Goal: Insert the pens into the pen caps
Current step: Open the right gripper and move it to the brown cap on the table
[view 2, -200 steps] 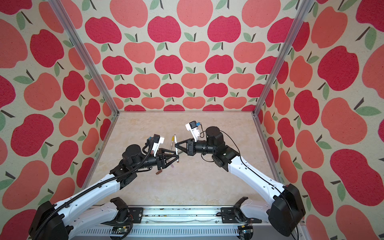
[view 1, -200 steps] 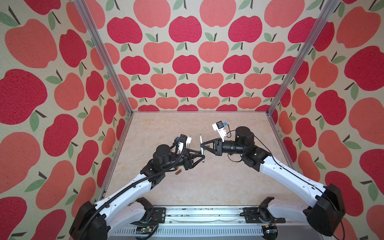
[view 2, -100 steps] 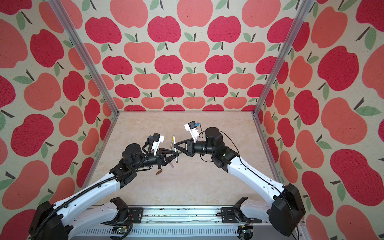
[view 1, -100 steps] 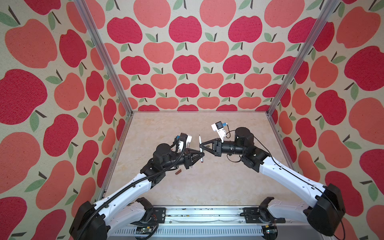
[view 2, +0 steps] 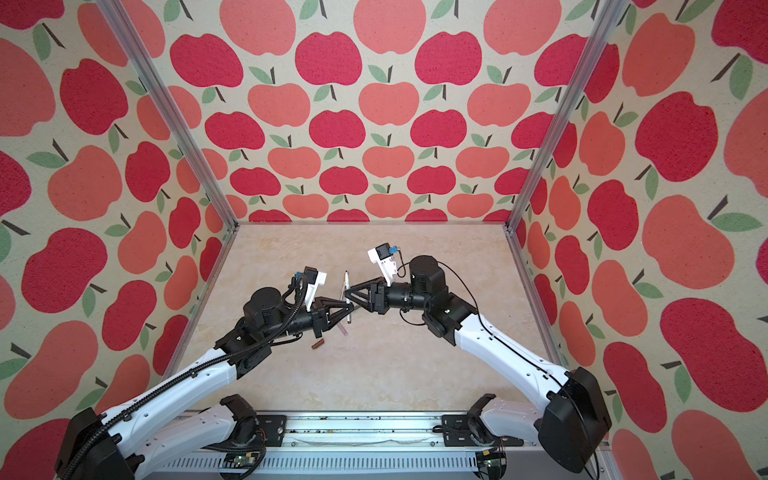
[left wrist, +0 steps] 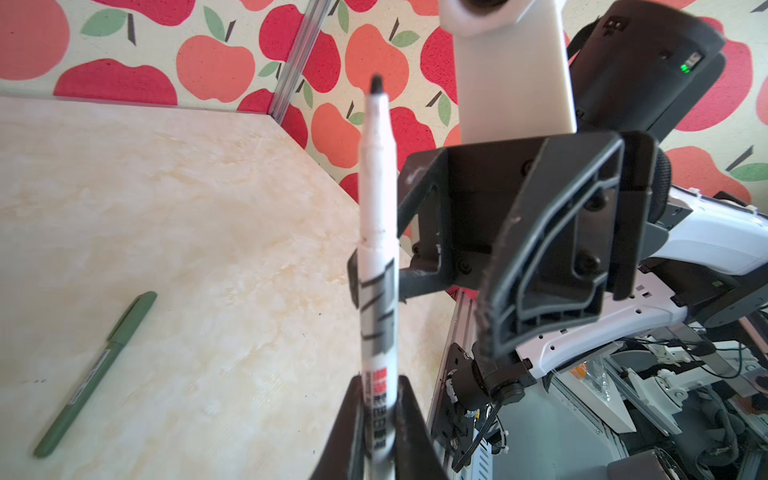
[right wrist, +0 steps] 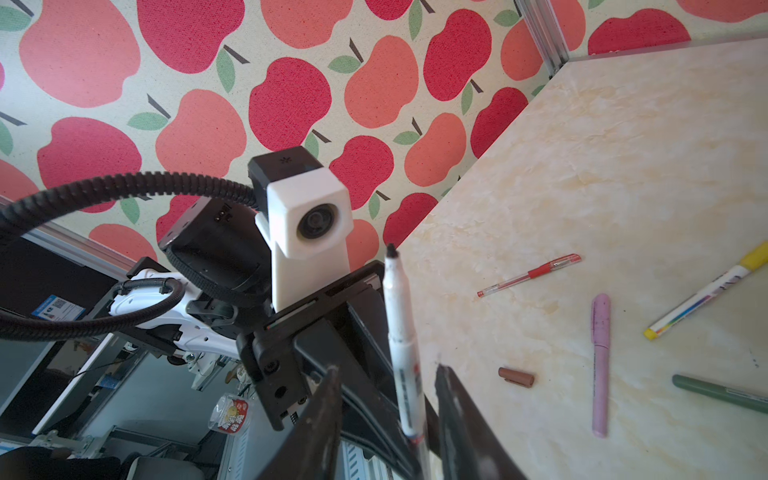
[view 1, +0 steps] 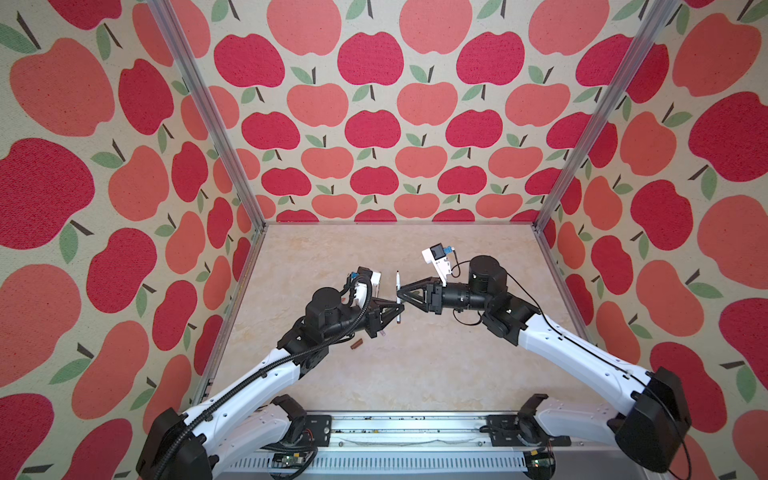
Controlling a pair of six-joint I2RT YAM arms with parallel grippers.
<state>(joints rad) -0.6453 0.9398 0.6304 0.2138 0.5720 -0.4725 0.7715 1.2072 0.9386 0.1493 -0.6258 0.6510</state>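
Two robot arms meet above a pale marbled table [view 1: 415, 374], inside a booth papered with red apples. The left claw [view 1: 400, 308] is clenched on the lower barrel of a white pen [view 1: 397, 282]. It holds the pen upright, with the dark uncapped tip pointing up.

The right claw [view 1: 401, 288] faces the left claw tip to tip and sits slightly higher on the same pen. Its jaws are released, one on each side of the barrel. The right wrist view shows a gap on both sides.

A brown cap [view 1: 357, 344] lies on its side on the table, below the left claw and back toward that arm. A lilac pen [right wrist: 600, 365] lies near the cap, partly under the left claw.

Farther from the claws, a red pen [right wrist: 530, 276], a green pen [right wrist: 719, 392] and a yellow-ended pen [right wrist: 706, 291] lie flat on the table, apart from one another. Only the wrist views show these three.
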